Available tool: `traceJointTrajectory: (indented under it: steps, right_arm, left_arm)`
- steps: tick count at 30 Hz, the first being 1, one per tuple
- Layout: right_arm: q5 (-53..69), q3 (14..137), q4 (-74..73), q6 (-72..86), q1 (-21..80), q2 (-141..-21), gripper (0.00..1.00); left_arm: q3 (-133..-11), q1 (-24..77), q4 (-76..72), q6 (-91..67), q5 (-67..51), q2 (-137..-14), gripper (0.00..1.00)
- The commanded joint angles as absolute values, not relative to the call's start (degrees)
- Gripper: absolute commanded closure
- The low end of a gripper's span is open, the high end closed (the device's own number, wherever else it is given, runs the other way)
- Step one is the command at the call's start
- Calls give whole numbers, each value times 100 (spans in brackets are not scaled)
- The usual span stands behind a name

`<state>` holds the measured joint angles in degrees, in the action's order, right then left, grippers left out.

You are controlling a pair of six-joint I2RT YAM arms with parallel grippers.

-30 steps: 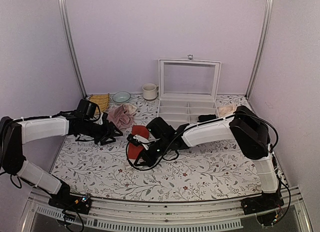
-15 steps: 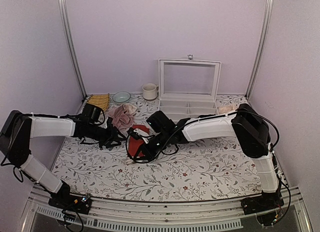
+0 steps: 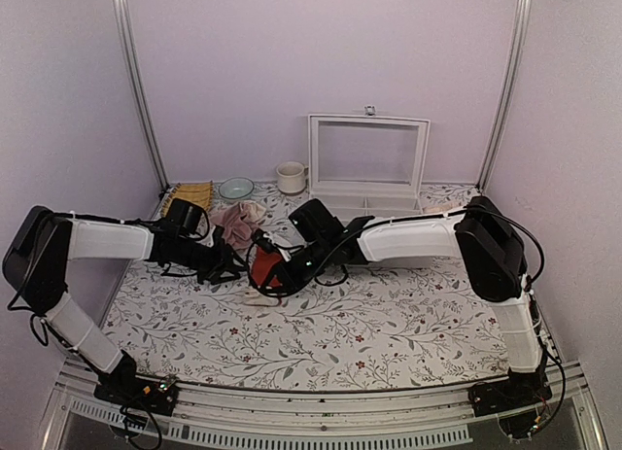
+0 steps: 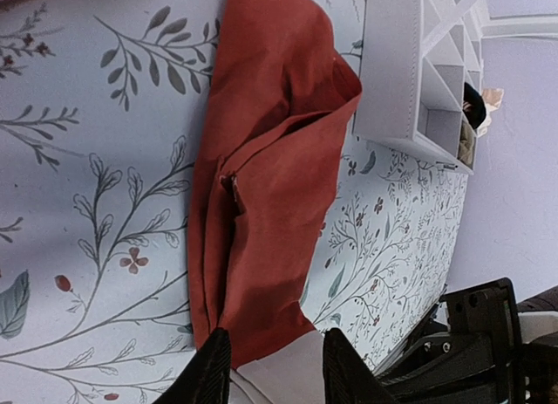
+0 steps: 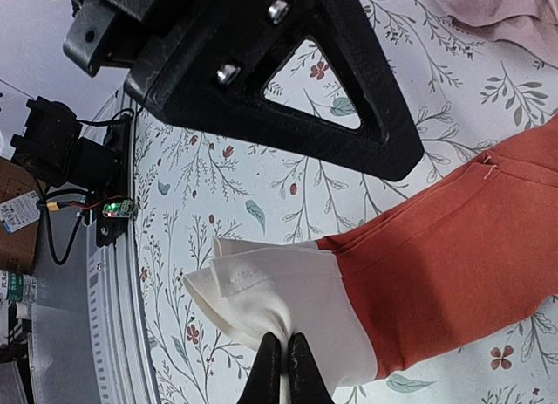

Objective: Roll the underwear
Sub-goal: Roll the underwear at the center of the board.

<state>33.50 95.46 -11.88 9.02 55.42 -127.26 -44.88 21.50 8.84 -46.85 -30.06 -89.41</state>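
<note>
The underwear [image 3: 266, 265] is red-orange with a cream waistband [image 3: 260, 299] and lies bunched on the floral table, left of centre. My right gripper [image 3: 282, 277] is shut on a pinched fold of the waistband [image 5: 270, 282], with the red-orange part [image 5: 453, 264] stretching away to the back. My left gripper [image 3: 231, 267] is just left of the garment. It is open, and in the left wrist view its two fingers straddle the cream band [image 4: 279, 378], with the red-orange fabric [image 4: 270, 160] stretching away ahead. My left gripper [image 5: 288, 81] also fills the top of the right wrist view.
A dusty-pink cloth [image 3: 236, 222] lies just behind the underwear. A white compartment box [image 3: 367, 192] with its lid open stands at the back centre. A cup [image 3: 290, 177], a small bowl [image 3: 235, 188] and a yellow cloth [image 3: 194, 194] sit at the back left.
My right gripper has pulled the waistband back and away from the near edge, bunching the underwear. My left gripper has moved right, up to the garment.
</note>
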Motion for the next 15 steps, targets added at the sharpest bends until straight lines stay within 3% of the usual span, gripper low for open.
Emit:
traceJointTrajectory:
  steps: [1, 15]
  right_arm:
    - [3294, 9797, -1261, 932, 5451, -12900, 100]
    - [3387, 9949, -1292, 956, 5378, -13315, 100]
  left_arm:
    - [-4749, 2206, 926, -4562, -3020, -9047, 63]
    - [-4960, 2189, 1168, -4478, -2877, -9081, 63]
